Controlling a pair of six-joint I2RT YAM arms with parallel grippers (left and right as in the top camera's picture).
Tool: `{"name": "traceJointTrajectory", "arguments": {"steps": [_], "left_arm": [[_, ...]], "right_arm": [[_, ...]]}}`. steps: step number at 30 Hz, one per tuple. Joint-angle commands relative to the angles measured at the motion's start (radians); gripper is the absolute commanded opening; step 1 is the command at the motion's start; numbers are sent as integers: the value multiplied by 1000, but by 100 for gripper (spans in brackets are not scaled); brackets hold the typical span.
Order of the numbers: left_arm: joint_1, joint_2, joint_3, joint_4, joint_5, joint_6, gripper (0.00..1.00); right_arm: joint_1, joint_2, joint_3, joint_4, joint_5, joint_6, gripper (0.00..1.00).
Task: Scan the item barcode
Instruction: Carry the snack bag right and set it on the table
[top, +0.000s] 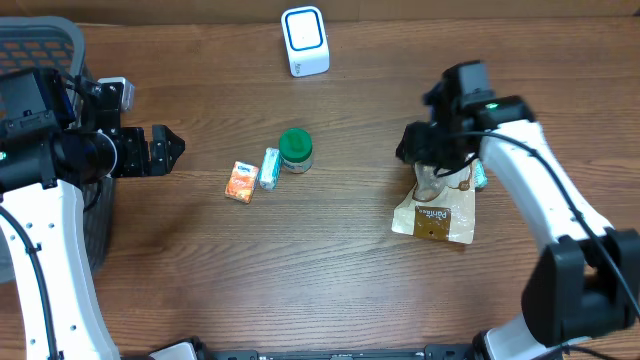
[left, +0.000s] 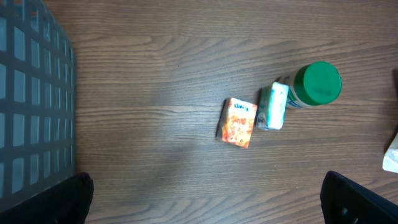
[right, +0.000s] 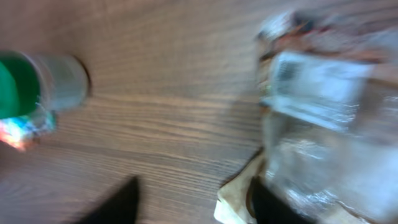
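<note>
A white barcode scanner stands at the back of the table. A brown and clear snack bag lies at the right. My right gripper hovers over the bag's top end. In the blurred right wrist view the right gripper is open over bare wood, and its right finger sits at the corner of the bag, which carries a white label. My left gripper is open and empty at the left. An orange box, a pale packet and a green-lidded jar lie ahead of it.
A grey mesh basket stands at the left edge beside the left arm, and its wall fills the left of the left wrist view. The orange box, packet and jar cluster at the table's middle.
</note>
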Motion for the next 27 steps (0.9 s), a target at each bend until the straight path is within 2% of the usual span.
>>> {"name": "traceJointTrajectory", "arguments": {"steps": [1,6,11,14,21,27], "left_arm": [[5,2,-3,0,0,15,99],[5,2,-3,0,0,15,100],[5,2,-3,0,0,15,100],[5,2,-3,0,0,15,99],[5,2,-3,1,0,15,100],[5,2,-3,0,0,15,100]], "right_arm": [[11,57,-64,32,1,7,32],[6,69,-144,112,31,26,32],[-19,69,-203,135,316,145,34],[-49,69,-234,172,420,193,34],[-162,69,-301,308,424,191,34],[-235,69,-283,297,416,167,35]]}}
